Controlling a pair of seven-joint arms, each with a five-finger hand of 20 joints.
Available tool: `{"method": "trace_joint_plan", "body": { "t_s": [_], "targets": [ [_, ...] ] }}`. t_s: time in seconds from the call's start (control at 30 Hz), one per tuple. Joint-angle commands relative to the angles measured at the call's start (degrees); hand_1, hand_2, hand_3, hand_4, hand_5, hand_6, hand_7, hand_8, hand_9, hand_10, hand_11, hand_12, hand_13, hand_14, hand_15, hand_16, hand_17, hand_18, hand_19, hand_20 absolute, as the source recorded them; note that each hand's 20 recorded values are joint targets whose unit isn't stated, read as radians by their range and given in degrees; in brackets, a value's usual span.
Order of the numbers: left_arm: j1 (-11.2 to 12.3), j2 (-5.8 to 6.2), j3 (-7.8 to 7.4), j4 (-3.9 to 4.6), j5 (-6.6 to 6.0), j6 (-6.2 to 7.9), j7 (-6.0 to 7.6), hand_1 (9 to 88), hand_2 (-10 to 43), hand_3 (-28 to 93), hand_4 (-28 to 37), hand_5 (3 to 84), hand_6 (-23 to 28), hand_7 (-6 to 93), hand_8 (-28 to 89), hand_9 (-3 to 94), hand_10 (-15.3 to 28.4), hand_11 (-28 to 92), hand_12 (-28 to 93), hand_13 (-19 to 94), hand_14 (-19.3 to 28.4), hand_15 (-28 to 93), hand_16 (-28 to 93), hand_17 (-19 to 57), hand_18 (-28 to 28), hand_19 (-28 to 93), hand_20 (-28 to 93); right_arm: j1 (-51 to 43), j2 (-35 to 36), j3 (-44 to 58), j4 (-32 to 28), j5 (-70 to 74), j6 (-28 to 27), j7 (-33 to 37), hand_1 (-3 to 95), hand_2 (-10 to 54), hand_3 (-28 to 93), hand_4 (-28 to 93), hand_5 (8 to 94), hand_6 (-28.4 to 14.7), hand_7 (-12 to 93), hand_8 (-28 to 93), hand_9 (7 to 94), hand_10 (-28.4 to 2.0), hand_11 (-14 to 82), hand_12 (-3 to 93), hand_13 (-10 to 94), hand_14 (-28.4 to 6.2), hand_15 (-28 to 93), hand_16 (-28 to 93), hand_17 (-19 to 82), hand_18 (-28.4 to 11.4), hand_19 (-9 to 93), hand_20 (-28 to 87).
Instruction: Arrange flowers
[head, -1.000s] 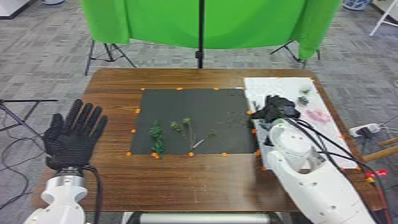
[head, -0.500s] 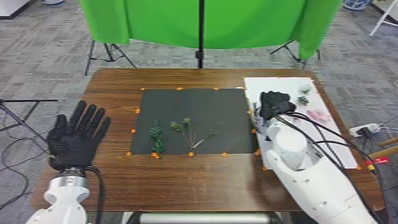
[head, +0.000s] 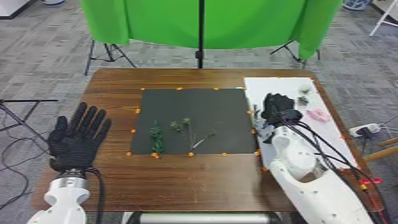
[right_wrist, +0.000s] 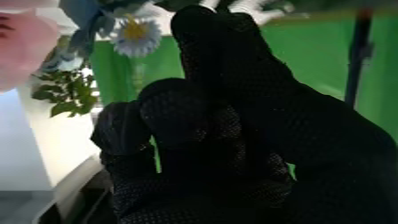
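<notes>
In the head view, my right hand is over the left half of the white sheet. Pale bluish sprigs lie just left of it, and a pink flower lies to its right. Green stems and thin budded sprigs rest on the dark mat. My left hand is left of the mat, fingers straight and spread. From the right wrist, my right hand has a white daisy-like flower and a pink bloom beyond it; whether it touches a stem is unclear.
Small pale green sprigs lie on the far part of the white sheet. Orange markers edge the mat on the brown table. Cables run along my right forearm. A green backdrop stands behind the table.
My right hand has turned and looks narrower than a second ago, with more of the bluish sprigs exposed beside it. Its forearm has shifted slightly toward the near side. My left hand has barely moved.
</notes>
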Motion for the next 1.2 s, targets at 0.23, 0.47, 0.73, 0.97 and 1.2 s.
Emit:
{"method": "trace_joint_plan", "body": {
  "t_s": [0.23, 0.47, 0.73, 0.97, 1.2],
  "targets": [
    [1.6, -0.13, -0.30, -0.26, -0.25, 0.30, -0.53, 27.8, 15.8, 76, -28.3, 44.8, 8.9, 10.0, -10, 39.1, 15.0, 18, 8, 29, 15.3, 29, -7, -7.7, 13.7, 32, 10, -0.4, 1.2, -1.0, -9.3, -3.2, -19.8, 9.7, 35.9, -9.5, 77, -23, 77.6, -2.9, 41, 15, 84.7, -14.9, 38.5, 29.2, 72, -14.4, 76, 35, 41, -28.4, 93, 61],
    [1.3, -0.07, 0.06, -0.13, 0.12, 0.45, -0.57, 27.8, 16.0, 76, -28.3, 44.8, 9.0, 10.0, -10, 39.2, 15.1, 18, 8, 29, 15.4, 30, -7, -7.7, 13.7, 32, 10, 0.6, 0.4, -0.3, -6.3, -0.8, -24.4, 11.0, 27.3, -9.5, 77, -20, 76.9, -3.6, 54, -12, 82.3, -16.5, 47.0, 31.0, 71, -17.0, 80, 35, 41, -28.4, 93, 68],
    [1.0, -0.33, 0.40, 0.12, -1.05, 0.72, -1.03, 27.7, 16.1, 75, -28.3, 44.8, 9.0, 10.0, -10, 39.3, 15.1, 18, 8, 29, 15.5, 30, -7, -7.8, 13.8, 32, 10, 1.8, -0.6, -3.0, -1.6, -5.7, -23.5, 7.7, 30.2, -9.5, 76, -23, 81.3, -4.2, 33, -10, 83.2, -17.1, 39.4, 27.5, 69, -17.0, 78, 34, 41, -28.4, 93, 68],
    [1.4, -0.33, 0.03, 0.05, -1.44, -0.30, -1.03, 28.3, 15.7, 76, -28.3, 44.7, 9.0, 10.1, -10, 39.3, 15.0, 18, 8, 29, 15.5, 30, -7, -7.7, 13.8, 32, 10, 1.5, -0.4, -4.7, -0.6, -6.5, -23.7, 6.2, 51.7, -9.5, 75, -28, 85.4, -4.5, 19, 7, 89.5, -14.3, 18.6, 37.7, 70, -15.3, 75, 32, 40, -28.4, 93, 66],
    [1.8, -0.35, -0.17, 0.02, -1.55, -0.14, -1.48, 28.9, 15.2, 76, -28.3, 44.7, 9.0, 10.0, -10, 39.3, 15.0, 18, 8, 29, 15.4, 30, -7, -7.7, 13.8, 32, 10, 0.0, 0.0, -2.6, -2.1, -2.1, -23.2, 7.4, 57.7, -9.5, 78, -28, 90.2, -3.0, 21, 13, 93.7, -12.1, 18.1, 43.0, 74, -14.5, 72, 34, 41, -28.4, 93, 64]
  ]
}}
